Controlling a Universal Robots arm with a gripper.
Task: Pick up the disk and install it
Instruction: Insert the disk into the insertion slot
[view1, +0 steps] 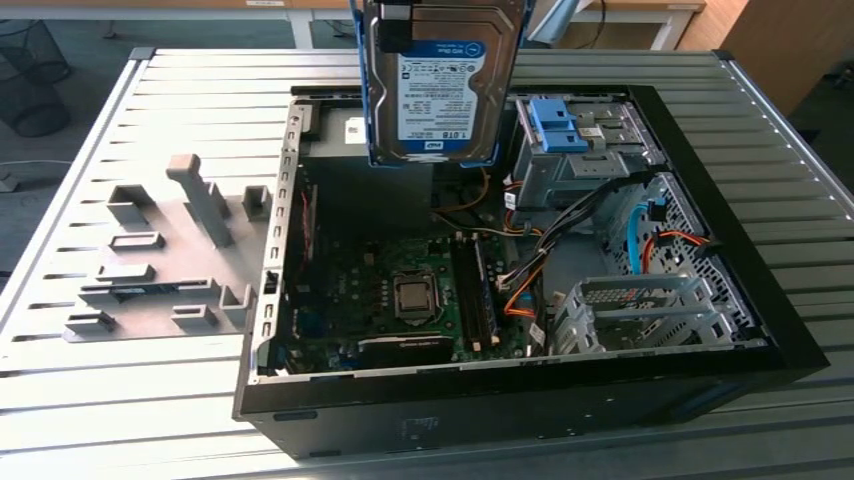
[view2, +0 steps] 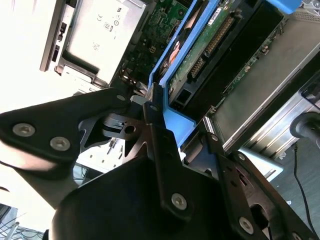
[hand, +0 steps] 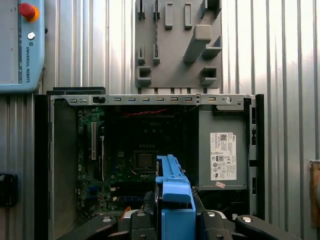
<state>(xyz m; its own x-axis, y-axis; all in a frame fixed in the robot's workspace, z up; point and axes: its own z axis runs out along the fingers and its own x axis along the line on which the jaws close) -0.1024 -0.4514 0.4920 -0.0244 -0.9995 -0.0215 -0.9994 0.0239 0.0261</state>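
The disk (view1: 438, 85) hangs upright above the back of the open computer case (view1: 767, 340), label side facing the exterior view, with blue rails along its edges. My gripper (view2: 172, 107) is shut on it, the black fingers (view2: 155, 125) clamped on the blue rail. In the second wrist view the disk's green circuit-board side (view2: 212, 37) shows. In the first wrist view the blue rail (hand: 172, 195) sits between the fingers, above the motherboard (hand: 135, 160). A drive cage with a blue bracket (view1: 558, 128) stands just to the exterior view's right of the disk.
A dark grey box with a white sticker (hand: 223, 155) sits in one corner of the case. Orange and black cables (view1: 587, 250) cross the case beside a metal cage (view1: 641, 310). A grey fixture plate (view1: 160, 270) lies on the slatted table (view1: 80, 400) beside the case.
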